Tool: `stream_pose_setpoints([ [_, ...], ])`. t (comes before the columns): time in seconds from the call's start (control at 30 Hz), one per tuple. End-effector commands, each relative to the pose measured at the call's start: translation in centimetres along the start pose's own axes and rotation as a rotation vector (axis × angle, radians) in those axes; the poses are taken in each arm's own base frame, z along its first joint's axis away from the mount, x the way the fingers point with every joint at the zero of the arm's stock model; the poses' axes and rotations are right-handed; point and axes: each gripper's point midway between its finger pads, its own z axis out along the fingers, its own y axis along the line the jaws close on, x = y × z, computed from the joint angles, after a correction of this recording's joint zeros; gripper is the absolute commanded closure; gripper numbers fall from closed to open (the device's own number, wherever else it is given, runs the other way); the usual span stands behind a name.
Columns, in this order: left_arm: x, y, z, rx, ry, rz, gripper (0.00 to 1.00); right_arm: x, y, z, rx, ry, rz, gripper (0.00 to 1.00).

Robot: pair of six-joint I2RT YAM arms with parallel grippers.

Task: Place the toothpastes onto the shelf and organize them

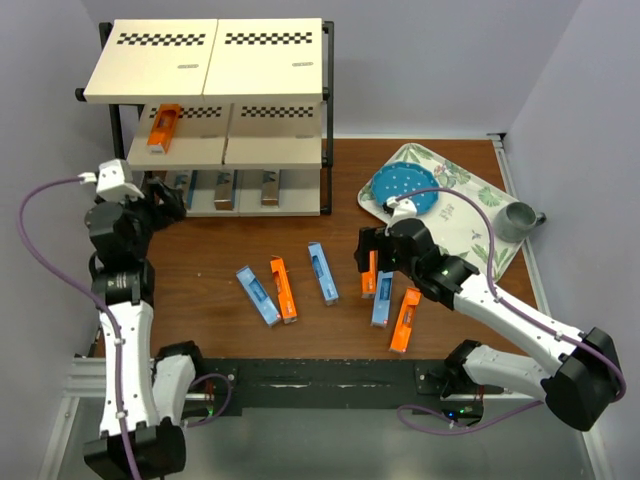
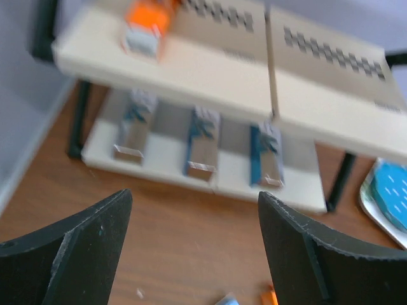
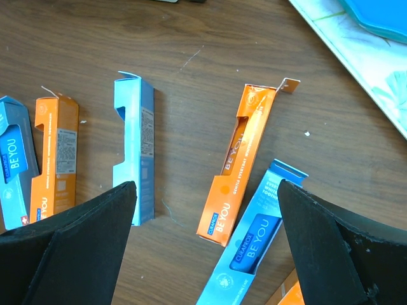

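**Grippers.** Left gripper (image 2: pixel 194 198): jaws spread, nothing between them, facing the bottom tier of the shelf (image 1: pixel 205 62). Right gripper (image 3: pixel 206 187): jaws wide and empty, hanging over the loose cartons on the table (image 1: pixel 200 270).

**Toothpastes.** Three lie side by side on the bottom board (image 2: pixel 202 136), ends toward you. One orange carton (image 1: pixel 163 128) sits on the middle board. Six are on the table, well apart from the shelf.

**Step in hand (judged).** The right arm's pick of the slanted orange carton (image 3: pixel 238 166), which is nearest the centre of its jaws.
- Turn the wrist so the fingers cross the carton's narrow width, not its length.
- Its lower end lies just beside a blue carton (image 3: pixel 251 248). Come down nearer the upper half so a finger does not catch both.
- Close gently.

**Materials.** The cartons are thin printed card, long and box-shaped, with a cut-out window and a loose end flap. They probably crush and slide easily. The table is wood-grain, and the shelf boards are smooth and cream.
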Motion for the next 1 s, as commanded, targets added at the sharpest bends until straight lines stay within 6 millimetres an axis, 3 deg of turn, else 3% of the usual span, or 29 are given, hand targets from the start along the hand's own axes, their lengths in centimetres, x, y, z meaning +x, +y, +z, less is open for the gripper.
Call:
stream_pose_setpoints([
  [0.0,7.4,-2.4,-2.3,0.043,0.197,-0.14,0.12,-0.8,0.5,0.2,0.0,-0.007,-0.02,0.03],
  [0.03,8.0,-2.9,-2.7,0.062,0.199,-0.157,0.12,-0.7,0.8,0.3,-0.01,0.002,-0.021,0.03],
  [0.07,9.8,-3.3,-3.0,0.076,0.231,-0.196,0.11,-0.3,1.0,0.5,-0.017,0.017,-0.018,0.03],
  [0.13,10.7,-3.7,-3.9,0.1,0.231,-0.223,0.11,-0.2,1.7,0.7,-0.048,0.029,-0.018,0.05],
  [0.17,12.3,-3.5,-4.3,0.092,0.268,-0.24,0.11,0.2,1.9,1.0,-0.055,0.046,-0.017,0.05],
  [0.37,16.2,-4.0,-6.1,0.143,0.336,-0.34,0.1,1.4,3.0,1.6,-0.086,0.122,0.006,0.07],
  [0.47,17.1,-4.8,-6.9,0.184,0.354,-0.393,0.1,1.5,3.9,1.9,-0.117,0.143,0.02,0.07],
  [0.73,17.7,-4.9,-7.5,0.185,0.397,-0.395,0.1,2.2,6.3,3.1,-0.188,0.227,0.041,0.14],
  [0.83,17.0,-4.3,-7.8,0.152,0.398,-0.33,0.09,2.0,7.5,4.0,-0.184,0.243,0.044,0.16],
  [0.97,14.9,-3.7,-8.5,0.114,0.354,-0.228,0.07,1.6,10.6,6.2,-0.163,0.254,0.027,0.16],
])
